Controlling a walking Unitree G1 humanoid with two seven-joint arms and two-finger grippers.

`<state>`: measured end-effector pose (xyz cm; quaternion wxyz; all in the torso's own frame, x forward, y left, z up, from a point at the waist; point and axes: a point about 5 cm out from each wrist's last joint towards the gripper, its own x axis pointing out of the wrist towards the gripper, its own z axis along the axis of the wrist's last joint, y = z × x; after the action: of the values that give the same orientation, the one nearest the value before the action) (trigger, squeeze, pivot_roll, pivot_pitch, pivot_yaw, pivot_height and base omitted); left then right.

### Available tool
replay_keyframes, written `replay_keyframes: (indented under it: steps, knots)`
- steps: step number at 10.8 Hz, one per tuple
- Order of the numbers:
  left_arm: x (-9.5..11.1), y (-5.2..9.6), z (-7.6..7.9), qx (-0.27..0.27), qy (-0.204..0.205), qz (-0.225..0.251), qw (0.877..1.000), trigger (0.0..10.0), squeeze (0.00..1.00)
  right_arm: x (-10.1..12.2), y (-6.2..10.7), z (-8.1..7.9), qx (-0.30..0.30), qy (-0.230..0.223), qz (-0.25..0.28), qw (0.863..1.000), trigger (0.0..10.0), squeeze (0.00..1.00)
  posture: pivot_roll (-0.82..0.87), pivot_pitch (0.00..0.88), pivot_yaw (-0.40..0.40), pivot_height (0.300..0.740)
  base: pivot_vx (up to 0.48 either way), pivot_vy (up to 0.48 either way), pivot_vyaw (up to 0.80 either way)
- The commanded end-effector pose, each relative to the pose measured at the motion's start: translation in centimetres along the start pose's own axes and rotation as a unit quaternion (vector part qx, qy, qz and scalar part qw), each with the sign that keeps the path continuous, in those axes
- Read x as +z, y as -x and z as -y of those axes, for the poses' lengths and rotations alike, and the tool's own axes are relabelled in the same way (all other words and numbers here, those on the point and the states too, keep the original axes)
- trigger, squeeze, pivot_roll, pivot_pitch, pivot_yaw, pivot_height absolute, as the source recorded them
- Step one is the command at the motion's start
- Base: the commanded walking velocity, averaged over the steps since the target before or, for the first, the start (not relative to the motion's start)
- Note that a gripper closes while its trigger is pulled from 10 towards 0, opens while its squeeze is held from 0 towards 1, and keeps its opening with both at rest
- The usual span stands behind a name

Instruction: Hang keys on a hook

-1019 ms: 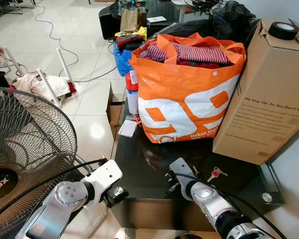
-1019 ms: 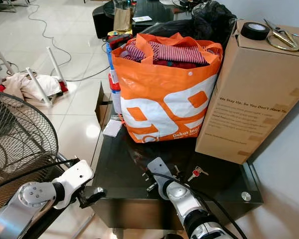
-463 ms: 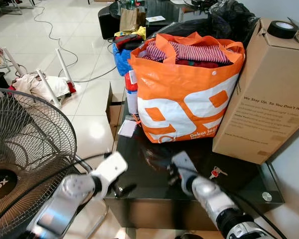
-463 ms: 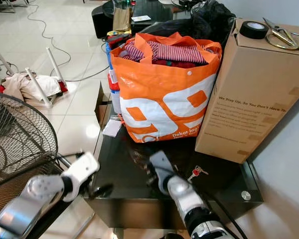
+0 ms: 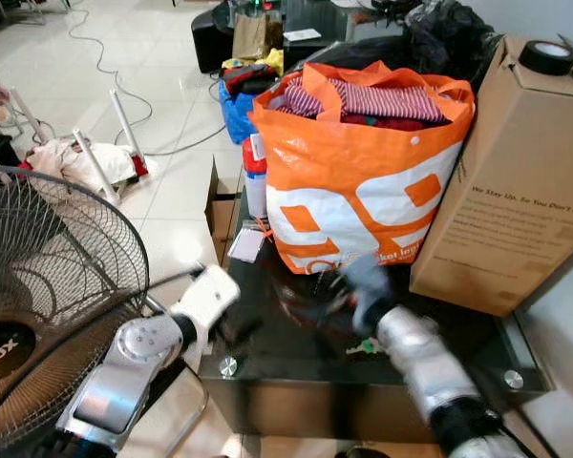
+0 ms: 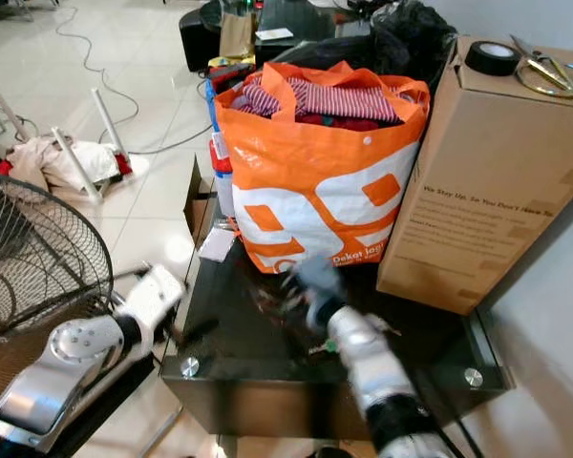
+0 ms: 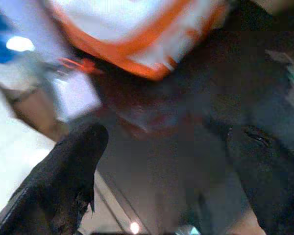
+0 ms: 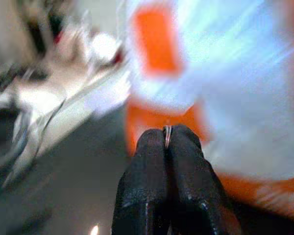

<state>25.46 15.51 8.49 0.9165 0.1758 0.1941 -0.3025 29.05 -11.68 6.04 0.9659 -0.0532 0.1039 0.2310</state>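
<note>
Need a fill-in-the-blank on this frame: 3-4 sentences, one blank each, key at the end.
1. The bag stuffed with clothes is white and ____.
2. The right gripper has its fingers pressed ____.
3. The left gripper has its fingers spread ____.
4. A roll of black ____ lies on top of the cardboard box.

Missing words: orange; together; apart; tape

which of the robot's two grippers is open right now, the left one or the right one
The left gripper is open: its two black fingers stand wide apart over the dark glass table. The right gripper has its fingers pressed together, a thin sliver of metal between the tips.
</note>
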Motion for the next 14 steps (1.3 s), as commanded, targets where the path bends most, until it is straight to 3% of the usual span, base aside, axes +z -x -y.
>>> replay_keyframes:
  steps: [1, 2, 3, 5, 6, 8, 11, 12, 14]
  knots:
    - [0.7, 0.4, -0.8, 0.036, -0.006, 0.021, 0.999, 10.0, 0.0, 1.3, 0.2, 0.7, -0.025, -0.009, 0.03, 0.999, 3.0, 0.0, 0.0, 0.0, 0.018, 0.74, 0.0, 0.0, 0.0]
    - [2.3, 1.0, -1.8, 0.104, 0.019, 0.073, 0.992, 10.0, 0.0, 2.7, 1.8, 2.3, -0.115, -0.022, 0.067, 0.991, 10.0, 0.0, 0.01, 0.0, 0.013, 0.74, 0.0, 0.0, 0.0]
    - [3.3, 1.7, -2.3, 0.15, 0.044, 0.107, 0.982, 10.0, 0.0, 3.5, 3.5, 2.9, -0.138, -0.061, 0.089, 0.985, 10.0, 0.0, 0.01, 0.0, 0.004, 0.74, 0.0, 0.0, 0.0]
    - [4.0, 2.2, -2.2, 0.191, 0.056, 0.13, 0.971, 10.0, 0.0, 5.1, 4.9, 3.2, -0.176, -0.064, 0.122, 0.975, 10.0, 0.0, -0.01, 0.0, 0.004, 0.74, 0.0, 0.0, 0.0]
    - [4.0, 1.7, -1.4, 0.185, 0.062, 0.133, 0.972, 10.0, 0.0, 5.5, 5.6, 3.3, -0.182, -0.074, 0.135, 0.971, 10.0, 0.0, -0.03, 0.0, 0.022, 0.74, 0.0, 0.0, 0.0]
    - [4.6, 1.4, -1.5, 0.184, 0.054, 0.139, 0.972, 10.0, 0.0, 5.6, 5.9, 2.8, -0.189, -0.153, 0.151, 0.958, 10.0, 0.0, -0.04, 0.0, 0.032, 0.74, 0.0, 0.0, 0.0]
    - [4.4, 1.3, -1.3, 0.183, 0.055, 0.136, 0.972, 10.0, 0.0, 5.1, 7.1, 3.1, -0.224, -0.171, 0.141, 0.949, 10.0, 0.0, -0.05, 0.0, 0.026, 0.74, 0.0, 0.0, 0.0]
    - [4.2, 1.3, -1.1, 0.182, 0.056, 0.133, 0.973, 10.0, 0.0, 5.5, 7.1, 3.0, -0.216, -0.206, 0.153, 0.942, 10.0, 0.0, -0.05, 0.0, 0.018, 0.74, 0.0, 0.0, 0.0]
    - [4.0, 1.6, -1.3, 0.188, 0.064, 0.132, 0.971, 10.0, 0.0, 5.7, 7.1, 2.5, -0.216, -0.19, 0.152, 0.946, 10.0, 0.0, -0.06, 0.0, 0.016, 0.74, 0.0, 0.0, 0.0]
